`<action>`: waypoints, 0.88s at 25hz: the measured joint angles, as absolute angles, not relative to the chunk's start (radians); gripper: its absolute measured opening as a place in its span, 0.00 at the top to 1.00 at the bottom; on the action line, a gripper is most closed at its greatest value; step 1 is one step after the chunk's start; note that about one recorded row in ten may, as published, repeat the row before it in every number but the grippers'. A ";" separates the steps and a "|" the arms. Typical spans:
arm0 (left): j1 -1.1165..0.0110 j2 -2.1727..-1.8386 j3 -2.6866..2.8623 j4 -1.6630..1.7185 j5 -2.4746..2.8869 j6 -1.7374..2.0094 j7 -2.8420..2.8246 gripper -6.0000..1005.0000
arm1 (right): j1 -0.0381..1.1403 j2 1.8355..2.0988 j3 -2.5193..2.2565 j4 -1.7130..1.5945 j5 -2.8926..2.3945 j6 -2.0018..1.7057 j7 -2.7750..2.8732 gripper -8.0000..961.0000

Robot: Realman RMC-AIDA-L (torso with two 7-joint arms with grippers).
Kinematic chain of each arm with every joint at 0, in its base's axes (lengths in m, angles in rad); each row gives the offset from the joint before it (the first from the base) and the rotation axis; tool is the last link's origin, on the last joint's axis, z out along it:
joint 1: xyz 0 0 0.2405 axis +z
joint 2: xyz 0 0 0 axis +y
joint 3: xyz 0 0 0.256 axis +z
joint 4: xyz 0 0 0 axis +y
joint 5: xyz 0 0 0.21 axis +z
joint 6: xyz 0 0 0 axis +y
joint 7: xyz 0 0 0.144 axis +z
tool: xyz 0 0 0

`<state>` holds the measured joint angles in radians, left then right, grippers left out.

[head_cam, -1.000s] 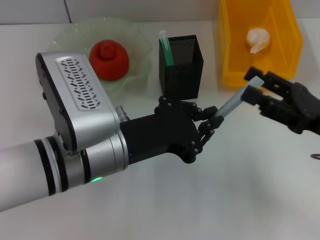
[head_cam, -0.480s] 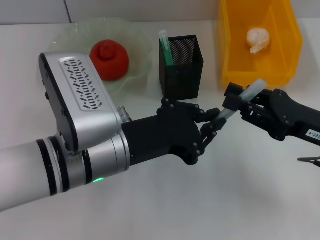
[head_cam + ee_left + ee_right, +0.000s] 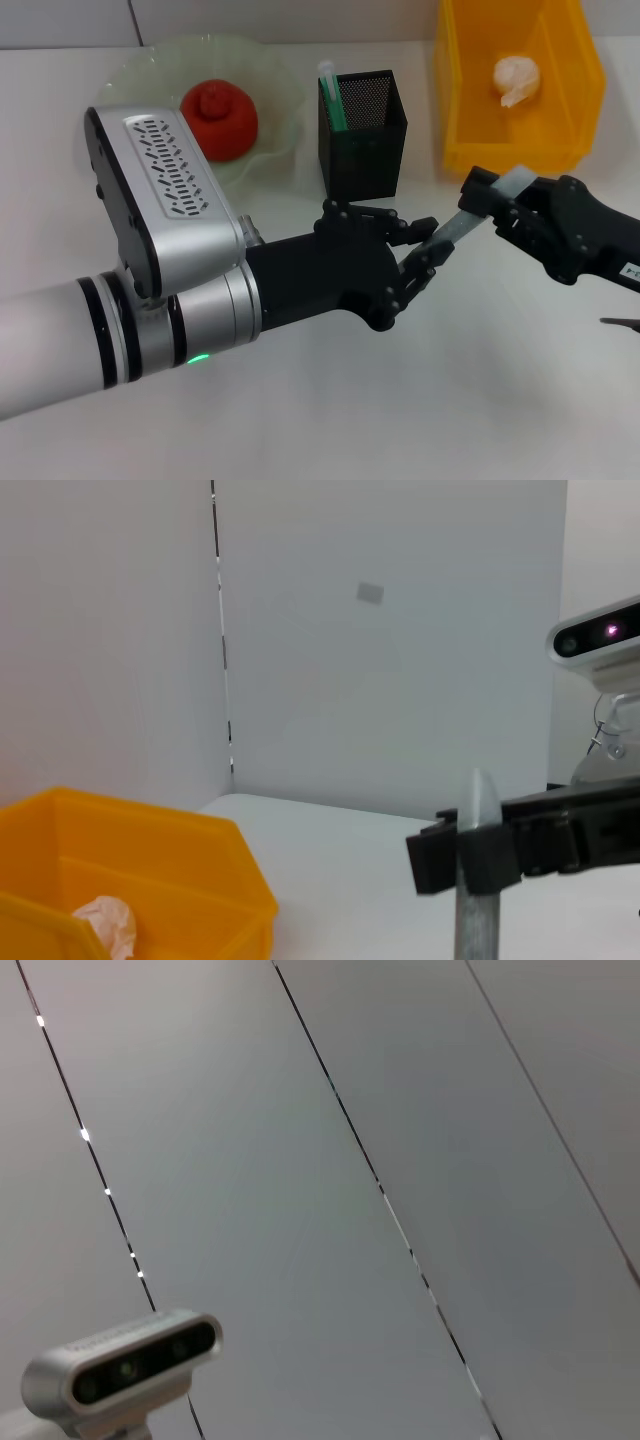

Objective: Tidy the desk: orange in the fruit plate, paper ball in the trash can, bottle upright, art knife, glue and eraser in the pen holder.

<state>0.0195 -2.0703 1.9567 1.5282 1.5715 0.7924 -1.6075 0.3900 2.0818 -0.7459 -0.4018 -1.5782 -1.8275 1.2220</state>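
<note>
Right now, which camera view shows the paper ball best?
The head view: the whole paper ball lies inside the yellow trash can. The left wrist view shows only part of it, at the picture's edge; the right wrist view shows none.

Bare table [image 3: 400,420] fills the lower frame, free for passing. At centre, both grippers and their shared grey stick [image 3: 462,222] block the way to the pen holder [image 3: 362,130] and trash can [image 3: 520,85] behind.

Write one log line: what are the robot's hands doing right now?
left gripper: shut on grey stick | right gripper: shut on stick's other end | spot: above table, before pen holder
</note>
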 joint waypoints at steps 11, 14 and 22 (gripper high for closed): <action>0.043 -2.069 1.934 1.493 1.504 0.828 -1.515 0.58 | 0.356 2.080 -0.656 -0.483 -1.525 -1.833 1.217 0.84; 0.053 -2.069 1.882 1.387 1.317 0.945 -1.313 0.50 | 0.369 2.079 -0.564 -0.528 -1.525 -1.818 1.217 0.84; -0.021 -2.070 1.800 1.063 1.153 1.156 -1.024 0.20 | 0.512 2.081 -0.533 -0.560 -1.504 -1.684 1.162 0.85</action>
<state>-0.0205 -2.0702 1.7999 1.0626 1.1531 1.1565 -1.0238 0.5117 2.0813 -0.5331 -0.5601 -1.5037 -1.6842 1.1622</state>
